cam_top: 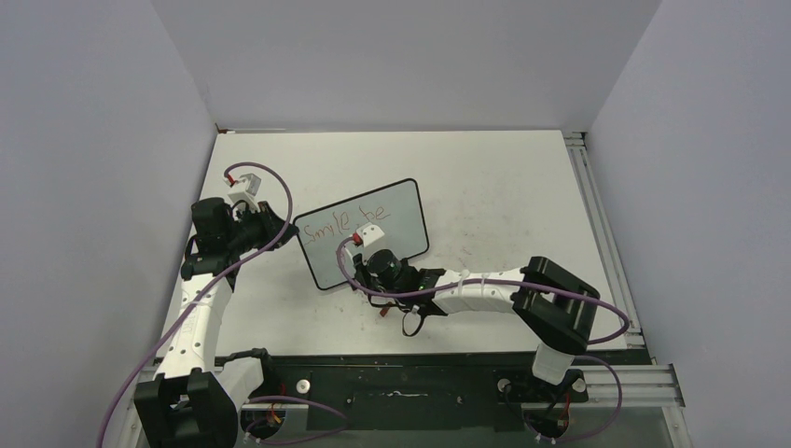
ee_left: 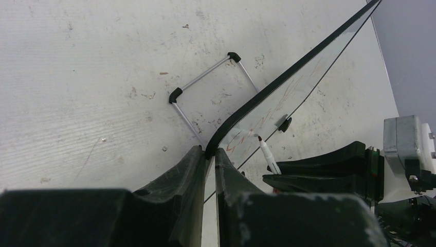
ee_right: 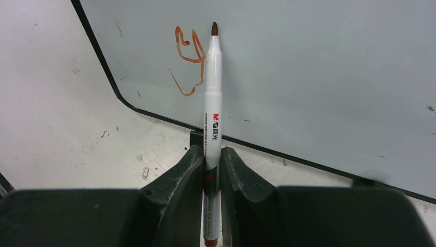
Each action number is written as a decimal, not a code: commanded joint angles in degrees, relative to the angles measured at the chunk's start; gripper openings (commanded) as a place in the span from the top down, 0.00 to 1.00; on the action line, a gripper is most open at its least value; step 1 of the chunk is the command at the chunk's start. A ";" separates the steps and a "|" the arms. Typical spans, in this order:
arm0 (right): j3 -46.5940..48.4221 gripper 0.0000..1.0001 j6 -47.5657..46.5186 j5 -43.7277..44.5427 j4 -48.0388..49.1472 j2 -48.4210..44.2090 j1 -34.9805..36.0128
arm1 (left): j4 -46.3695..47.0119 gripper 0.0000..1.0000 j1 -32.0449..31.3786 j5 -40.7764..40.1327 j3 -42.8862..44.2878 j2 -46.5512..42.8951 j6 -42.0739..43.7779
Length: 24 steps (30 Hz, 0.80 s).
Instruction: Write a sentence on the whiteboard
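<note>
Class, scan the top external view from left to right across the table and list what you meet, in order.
left gripper → whiteboard → right arm's black elbow → aluminium rail

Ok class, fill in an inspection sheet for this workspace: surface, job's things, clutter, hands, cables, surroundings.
Surface: white table, scuffed and smudged.
Job's things: whiteboard propped up at a tilt; red sentence reads "Smile, be", with a further letter by the tip of the uncapped marker.
Clutter: small red bit by the right arm, too small to identify.
Hands: left hand shut on the whiteboard's corner; right hand shut on the marker.
Cables: purple cables loop off both arms.
Surroundings: plain pale walls; metal rail along the right edge.
</note>
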 commanded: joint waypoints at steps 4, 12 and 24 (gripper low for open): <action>2.93 0.95 0.79 -0.10 0.59 1.48 -0.62 | -0.93 0.91 -1.02 1.26 0.95 0.41 0.35; 2.33 0.95 1.86 0.68 -0.22 1.03 -1.15 | -0.92 0.91 -1.04 1.31 1.01 0.40 0.35; -0.32 0.95 3.53 0.99 -0.49 0.10 -1.45 | -1.01 0.91 -1.00 1.23 0.94 0.24 0.37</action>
